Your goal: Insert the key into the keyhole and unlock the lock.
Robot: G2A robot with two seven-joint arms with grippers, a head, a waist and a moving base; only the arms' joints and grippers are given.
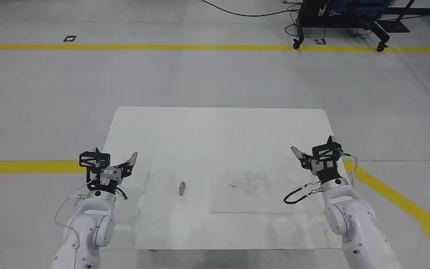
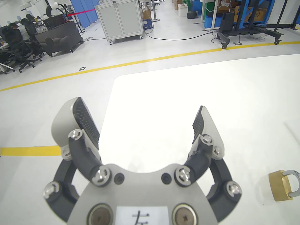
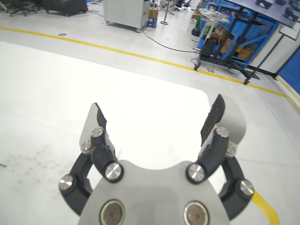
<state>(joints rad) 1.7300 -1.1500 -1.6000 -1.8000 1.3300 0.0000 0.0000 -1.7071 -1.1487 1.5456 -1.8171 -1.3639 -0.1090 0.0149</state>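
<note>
Left gripper (image 2: pixel 140 108) hangs over the left edge of the worktop (image 1: pixel 222 134), toward the near left corner. One finger is above the floor and the other above the white surface. Its jaws are spread wide, the ribbed black pads (image 2: pixel 85 120) face each other across a broad gap, and nothing is held between them.

Right gripper (image 3: pixel 158 101) hangs just inside the right edge of the worktop, about level with the left gripper (image 1: pixel 115 159) when seen from above. Its jaws are likewise spread wide and hold nothing. In the top view the right gripper (image 1: pixel 312 148) and the left gripper stand well apart, at opposite edges.

Padlock (image 1: pixel 182 188) lies flat on the worktop between the two grippers, left of the middle and toward the near edge. It is nearer the left gripper but touches neither. In the left wrist view the padlock (image 2: pixel 281 185) shows a brass body with a silver shackle.

Faint grey smudges (image 1: pixel 252 180) mark the worktop to the right of the padlock, toward the right gripper. The key is too small to identify with certainty.
</note>
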